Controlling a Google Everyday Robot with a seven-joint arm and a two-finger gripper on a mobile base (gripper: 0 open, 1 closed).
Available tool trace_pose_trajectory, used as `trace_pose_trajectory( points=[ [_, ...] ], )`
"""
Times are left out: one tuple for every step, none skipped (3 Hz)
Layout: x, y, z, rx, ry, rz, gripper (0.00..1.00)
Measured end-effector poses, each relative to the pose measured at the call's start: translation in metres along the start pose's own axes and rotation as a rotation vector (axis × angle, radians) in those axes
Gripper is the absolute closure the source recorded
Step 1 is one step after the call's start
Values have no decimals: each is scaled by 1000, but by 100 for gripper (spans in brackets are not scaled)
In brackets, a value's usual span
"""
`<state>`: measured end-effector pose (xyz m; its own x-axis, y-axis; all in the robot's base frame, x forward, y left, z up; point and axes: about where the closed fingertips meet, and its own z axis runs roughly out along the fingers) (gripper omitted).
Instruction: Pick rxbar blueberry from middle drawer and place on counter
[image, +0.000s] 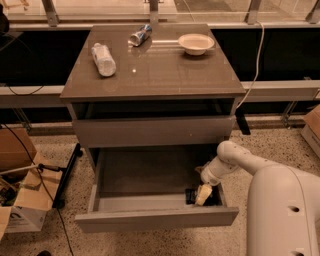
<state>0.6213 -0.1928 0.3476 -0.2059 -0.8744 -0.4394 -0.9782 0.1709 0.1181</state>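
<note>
The rxbar blueberry (191, 196) lies in the lower middle of the frame, a small dark shape flat on the floor of the middle drawer (145, 172), in the drawer's front right corner close behind the front panel. The drawer is pulled well out, and the rest of its grey floor shows bare.

The gripper (203, 195) is down inside that same corner, its pale tip right at the bar's right end. The jaws stand wide open, but the tip and the dark wrapper run together there, so I cannot tell whether they touch the bar. The white arm (235, 157) reaches in over the drawer's right wall from the robot's body (282, 210), which fills the lower right of the frame.

Above the open drawer sits a closed drawer front (152, 131), with a dark gap over it. On top is the glossy table (160, 75), taking up the upper middle of the frame. It carries a clear plastic bottle (103, 59) lying on its side at the left, a crushed can (140, 35) near the far edge, and a pale bowl (196, 43) upright at the far right. These three stand well apart.

A white cable (257, 55) hangs down at the upper right. Cardboard boxes (20, 210) sit on the speckled floor at the lower left.
</note>
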Motion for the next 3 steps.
trace_pose_trajectory(
  points=[
    [-4,1,-3,0,0,0,19],
    [-5,1,-2,0,0,0,42],
    [-7,1,-6,0,0,0,66]
  ],
)
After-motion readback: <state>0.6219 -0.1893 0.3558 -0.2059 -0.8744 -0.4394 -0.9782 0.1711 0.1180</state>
